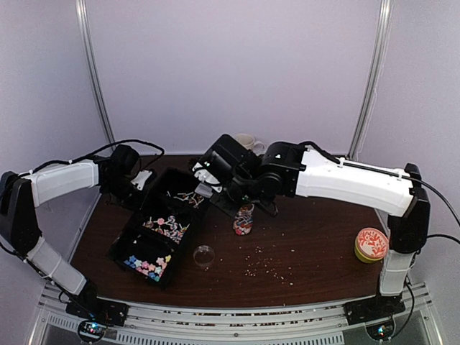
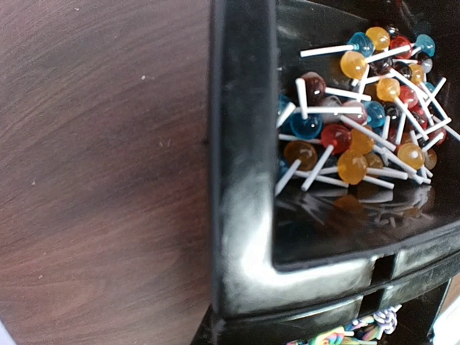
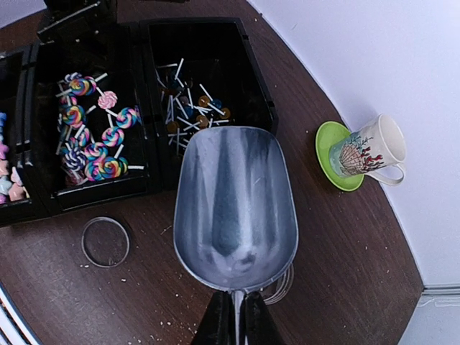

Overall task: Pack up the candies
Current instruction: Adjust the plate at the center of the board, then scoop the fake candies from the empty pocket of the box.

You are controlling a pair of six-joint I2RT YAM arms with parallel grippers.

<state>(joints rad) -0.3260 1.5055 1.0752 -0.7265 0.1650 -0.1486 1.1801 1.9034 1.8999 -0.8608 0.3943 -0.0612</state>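
We see the candies [image 3: 90,140] lying in a black tray [image 3: 147,100] with three compartments, left of centre in the top view. In the right wrist view, small ball lollipops [image 3: 190,108] fill the compartment at upper centre. Swirl lollipops [image 3: 100,165] fill the middle one, and pastel star pieces [image 3: 8,176] show at the far left edge.

The right gripper [image 3: 235,323] sits at the bottom of that view. Its fingers [image 3: 215,327] are closed tight on the handle of a metal scoop [image 3: 233,208]. The bowl of the scoop is empty and hangs just off the tray's near wall, above the dark table [image 3: 345,273].

The left gripper [image 1: 140,180] is at the tray's upper left edge in the top view. Its own camera shows only the tray wall and ball lollipops, not the fingers. So we cannot tell how far they are open or whether they hold anything.

A clear ring [image 3: 106,242] lies on the table at lower left of the right wrist view. A mug [image 3: 366,151] stands on a green saucer [image 3: 327,144] at the right. Pale crumbs [image 1: 266,262] dot the table, and a round tin [image 1: 371,244] stands far right in the top view.
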